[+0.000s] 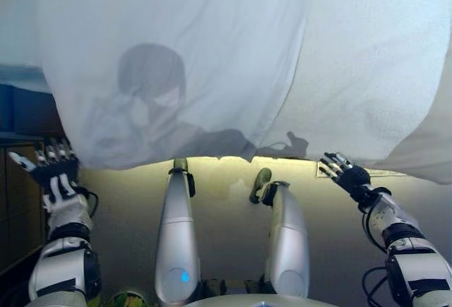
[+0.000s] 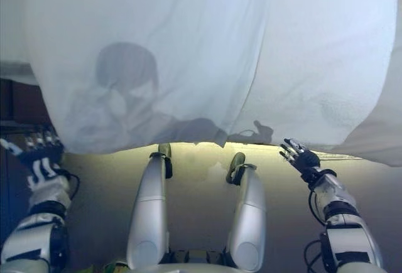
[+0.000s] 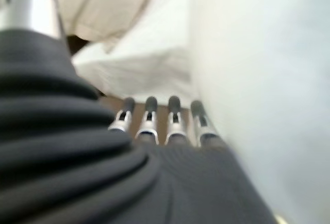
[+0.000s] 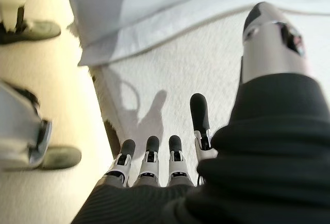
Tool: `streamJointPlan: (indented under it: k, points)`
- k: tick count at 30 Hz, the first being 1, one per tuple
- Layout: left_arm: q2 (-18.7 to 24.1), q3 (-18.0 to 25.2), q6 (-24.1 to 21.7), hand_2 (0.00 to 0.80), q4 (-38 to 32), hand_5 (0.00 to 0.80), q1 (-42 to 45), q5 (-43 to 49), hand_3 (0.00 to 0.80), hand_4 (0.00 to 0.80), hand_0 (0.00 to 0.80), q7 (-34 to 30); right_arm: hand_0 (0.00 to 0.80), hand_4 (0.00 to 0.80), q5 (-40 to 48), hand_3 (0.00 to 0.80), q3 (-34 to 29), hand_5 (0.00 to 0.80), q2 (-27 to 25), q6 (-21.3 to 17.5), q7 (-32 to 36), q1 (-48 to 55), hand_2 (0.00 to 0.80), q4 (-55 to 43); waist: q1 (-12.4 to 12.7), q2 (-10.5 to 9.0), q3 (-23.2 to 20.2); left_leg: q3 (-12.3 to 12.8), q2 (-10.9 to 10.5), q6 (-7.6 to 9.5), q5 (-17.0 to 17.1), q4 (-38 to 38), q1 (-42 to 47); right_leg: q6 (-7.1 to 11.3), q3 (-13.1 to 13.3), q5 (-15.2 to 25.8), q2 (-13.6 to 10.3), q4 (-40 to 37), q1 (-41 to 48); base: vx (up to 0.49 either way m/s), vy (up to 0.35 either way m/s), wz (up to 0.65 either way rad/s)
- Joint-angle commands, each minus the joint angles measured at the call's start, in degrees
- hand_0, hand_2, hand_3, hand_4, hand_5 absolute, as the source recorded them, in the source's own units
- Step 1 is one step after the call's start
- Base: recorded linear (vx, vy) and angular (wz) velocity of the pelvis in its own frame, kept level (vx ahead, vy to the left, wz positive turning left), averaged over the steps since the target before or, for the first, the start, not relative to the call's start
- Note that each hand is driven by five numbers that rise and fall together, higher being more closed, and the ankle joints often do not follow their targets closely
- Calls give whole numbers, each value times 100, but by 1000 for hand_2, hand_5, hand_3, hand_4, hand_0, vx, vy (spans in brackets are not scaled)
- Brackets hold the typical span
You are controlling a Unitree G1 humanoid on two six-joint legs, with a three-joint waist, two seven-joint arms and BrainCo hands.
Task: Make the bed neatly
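Left eye view shows a wide white bed sheet (image 1: 212,60) covering the bed and filling the upper part of the scene, its near hem hanging over the bed's near edge in an uneven, sagging line. At the bed's right corner a second, coarser white textured blanket (image 1: 367,88) lies under the sheet's edge and reaches further toward that side. Below the hem is pale cream floor (image 1: 226,201).

Smaller, at the bed's left corner, the left hand (image 1: 53,169) is raised with straight, relaxed fingers (image 3: 149,112) just beside the hanging sheet, holding nothing. At the right corner, the right hand (image 1: 346,173) hovers near the blanket's edge, fingers (image 4: 152,152) straight and slightly spread, thumb apart, also empty.

Judging by this, neither hand has hold of the near hem. To straighten it well, both hands should probably pinch the sheet at matching points near each corner, then pull evenly so the hem ends straight and the folds across the middle flatten.
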Motion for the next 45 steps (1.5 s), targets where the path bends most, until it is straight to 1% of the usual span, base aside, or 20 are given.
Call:
streamJointPlan:
  k: [1,4,7,10,13,15,17,19,20,21,23,27,29,31,33,36,39,41,43,45]
  points:
    - [-251,-150,202,0,163,0,446,439,0,0,0,47,0,0,242,0,-306,0,123,-158,-106,359,0,-153,42,-21,-300,252,-101,44,-178,-203,576,327,18,778,-286,-541,446,44,-206,4]
    - [-487,-172,311,0,236,0,741,581,0,0,0,83,0,0,192,0,-401,0,309,-183,-81,576,0,-112,65,-41,-417,248,-108,51,-179,-325,919,326,-41,772,-288,-638,776,97,-170,3]
    - [-750,-239,415,0,389,0,1028,1046,0,0,0,118,0,0,213,0,-529,0,548,-157,-192,760,0,-68,71,-71,-535,241,-81,86,-176,-494,1346,320,-57,799,-309,-762,1173,106,-151,7]
    - [-860,-317,560,0,565,0,1212,1562,0,0,0,99,0,0,175,0,-583,0,735,-225,-130,891,0,104,93,-100,-655,223,-56,102,-79,-777,1745,332,-97,890,-314,-985,1549,101,-152,3]
    - [-909,-542,633,0,659,0,1333,2211,0,0,0,70,0,0,94,0,-539,0,931,-209,-131,1046,0,45,75,-139,-793,252,-48,116,97,-1193,2179,355,-102,1052,-289,-1328,1940,100,-137,6]
    - [-955,-697,708,0,734,0,1407,2609,0,0,0,21,0,0,-64,0,-484,0,1047,-208,-113,1196,0,47,45,-134,-942,340,-64,122,265,-1587,2552,383,-126,1136,-250,-1663,2276,140,-112,2]
    - [-953,-855,785,0,752,0,1460,2805,0,0,0,90,0,0,-113,0,-464,0,1111,-190,-100,1299,0,77,12,-123,-1096,402,-85,114,447,-1925,2791,393,-140,1240,-196,-1996,2511,128,-102,-3]
    - [-959,-907,800,0,853,0,1502,2977,0,0,0,-7,0,0,-178,0,-433,0,1178,-177,-40,1439,0,230,-28,-62,-1307,515,-114,109,637,-2397,3187,396,-175,1356,-127,-2433,2892,190,-69,-8]
    - [-967,-913,770,0,892,0,1539,3144,0,0,0,3,0,0,-212,0,-431,0,1237,-177,-38,1529,0,299,-59,-33,-1455,558,-139,110,725,-2633,3360,390,-179,1387,-87,-2645,3060,213,-35,-8]
    - [-960,-928,748,0,910,0,1566,3283,0,0,0,17,0,0,-191,0,-423,0,1264,-180,-55,1578,0,338,-75,-17,-1512,577,-151,113,780,-2785,3482,382,-182,1406,-67,-2782,3178,237,-30,-7]
    - [-987,-1103,690,0,1039,0,1577,3970,0,0,0,85,0,0,-146,0,-412,0,1382,-174,-224,1699,0,546,-143,56,-1806,667,-176,102,960,-3329,3882,339,-176,1448,45,-3258,3561,255,-18,-2]
    - [-982,-1484,371,0,1237,0,1567,5287,0,0,0,306,0,0,23,0,-402,0,1487,-155,-342,1772,0,985,-217,194,-2149,756,-177,87,1211,-4037,4343,309,-193,1518,185,-3802,3942,184,-6,-8]
    - [-952,-1735,123,0,1334,0,1512,5923,0,0,0,556,0,0,209,0,-374,0,1538,-209,-517,1736,0,1143,-247,269,-2289,798,-175,72,1341,-4386,4499,310,-218,1600,236,-4065,4082,95,-25,-19]
    - [-954,-1907,-1,0,1430,0,1462,6367,0,0,0,882,0,0,217,0,-336,0,1557,-259,-698,1712,0,1281,-265,334,-2402,821,-175,39,1479,-4717,4643,318,-270,1690,280,-4318,4227,93,-34,-17]
    - [-975,-2034,-124,0,1510,0,1416,6856,0,0,0,1155,0,0,281,0,-305,0,1605,-186,-895,1702,0,1402,-297,378,-2496,829,-190,26,1544,-4889,4720,306,-312,1744,324,-4509,4349,76,-36,-12]
    - [-1113,-2116,-142,0,1653,0,1429,6961,0,0,0,1401,0,0,262,0,-322,0,1660,-199,-1073,1740,0,1692,-313,403,-2607,805,-213,13,1518,-4913,4743,274,-375,1802,386,-4760,4505,65,-54,-1]
    - [-1368,-2050,-79,0,1795,0,1498,6796,0,0,0,1511,0,0,-316,0,-341,0,1772,-199,-1390,1764,0,1984,-301,392,-2693,863,-204,9,1481,-4913,4808,247,-420,1885,406,-4977,4613,65,-66,-1]
    - [-1530,-2009,-42,0,1847,0,1537,6784,0,0,0,1514,0,0,-598,0,-319,0,1840,-122,-1515,1783,0,2121,-283,385,-2746,880,-193,10,1453,-4913,4846,217,-431,1863,438,-4995,4672,89,-71,-8]
    - [-1680,-2038,-13,0,1865,0,1564,6715,0,0,0,1405,0,0,-749,0,-282,0,1908,-136,-1473,1807,0,2210,-251,375,-2775,873,-182,23,1448,-4913,4897,191,-456,1843,458,-4985,4749,108,-74,-2]
    - [-1759,-2120,-8,0,1851,0,1584,6844,0,0,0,1406,0,0,-786,0,-146,0,1980,-168,-1379,1810,0,2178,-235,378,-2777,849,-171,38,1430,-4913,4950,170,-468,1815,467,-4965,4804,82,-52,1]
